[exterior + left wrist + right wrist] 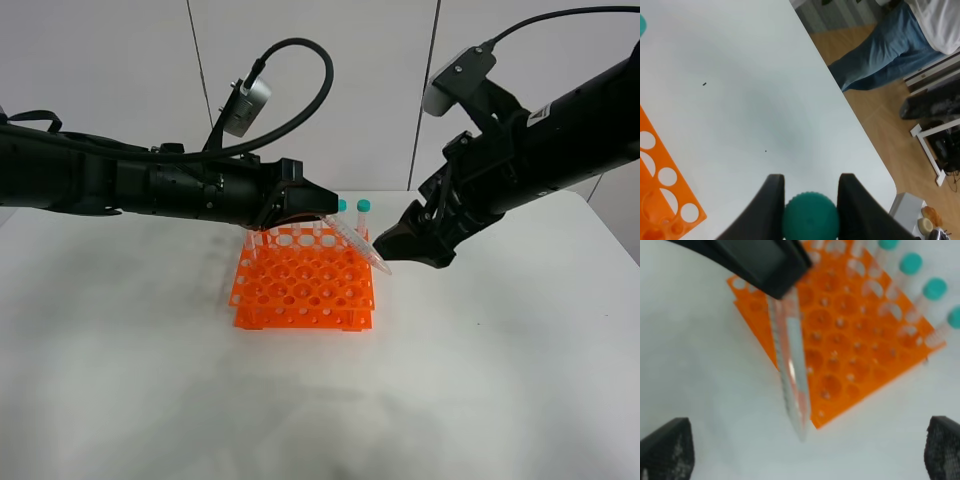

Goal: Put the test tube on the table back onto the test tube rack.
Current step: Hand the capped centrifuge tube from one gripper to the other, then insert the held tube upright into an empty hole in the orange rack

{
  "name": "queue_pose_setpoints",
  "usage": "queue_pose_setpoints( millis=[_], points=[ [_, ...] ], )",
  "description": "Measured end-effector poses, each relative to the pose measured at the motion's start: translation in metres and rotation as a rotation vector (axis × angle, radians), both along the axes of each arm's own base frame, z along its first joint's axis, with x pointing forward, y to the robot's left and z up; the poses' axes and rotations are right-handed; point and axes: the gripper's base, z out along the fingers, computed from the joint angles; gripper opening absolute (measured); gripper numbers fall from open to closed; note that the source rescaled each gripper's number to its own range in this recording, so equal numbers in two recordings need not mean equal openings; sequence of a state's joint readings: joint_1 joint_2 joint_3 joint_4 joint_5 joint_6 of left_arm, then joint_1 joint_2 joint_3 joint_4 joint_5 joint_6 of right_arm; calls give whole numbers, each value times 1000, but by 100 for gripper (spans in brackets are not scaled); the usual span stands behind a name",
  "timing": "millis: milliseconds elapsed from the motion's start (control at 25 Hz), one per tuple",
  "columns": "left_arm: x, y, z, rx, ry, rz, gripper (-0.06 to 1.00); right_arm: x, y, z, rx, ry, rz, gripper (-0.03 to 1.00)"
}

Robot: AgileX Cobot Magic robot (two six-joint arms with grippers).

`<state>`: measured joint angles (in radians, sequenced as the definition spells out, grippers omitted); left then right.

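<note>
Stretching across the foreground, the large matte white tabletop [150, 400] runs up to the bright orange plastic test tube rack [300, 290], a two-tiered square grid of round holes standing near the table's middle. Over the rack's right rear corner the slim clear plastic test tube [362, 252] with a tapered tip hangs tilted, lifted off the table. Its tip points down and to the right, out past the rack's edge.

The black left gripper [325, 208], reaching in from the left, is clamped on the tube's upper end. Its wrist view shows the teal-green screw cap [810, 219] pinched between two dark fingers [771, 202].

Just right of the tube's tip, the black right gripper [410, 248] hovers above the table with its jaws spread wide, grasping nothing.

Farther back, several matching teal-capped tubes [363, 208] stand upright in the rack's rear row. Beyond the table rises a pale panelled wall [400, 80].
</note>
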<state>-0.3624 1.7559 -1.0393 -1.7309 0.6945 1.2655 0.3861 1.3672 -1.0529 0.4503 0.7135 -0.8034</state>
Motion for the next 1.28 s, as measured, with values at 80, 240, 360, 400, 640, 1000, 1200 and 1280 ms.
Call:
queue_pose_setpoints(
  millis=[80,240,360,400,640,1000,1200,1280],
  points=[
    [0,0,0,0,0,0,0,2,-2,7,-11,6,-37,100],
    [0,0,0,0,0,0,0,10,-6,30,-26,-36,-98,100],
    [0,0,0,0,1,0,0,20,-18,38,-22,-10,-199,100],
    [0,0,0,-1,1,0,0,25,-24,37,-18,6,-243,100],
    [0,0,0,-2,3,1,0,58,-65,17,-3,149,-500,100],
    [0,0,0,-2,4,2,0,68,-120,-2,-75,373,-801,100],
    [0,0,0,-3,6,3,0,59,-134,-4,-121,464,-857,100],
    [0,0,0,-3,6,3,0,54,-134,-3,-138,501,-855,100]
  ],
)
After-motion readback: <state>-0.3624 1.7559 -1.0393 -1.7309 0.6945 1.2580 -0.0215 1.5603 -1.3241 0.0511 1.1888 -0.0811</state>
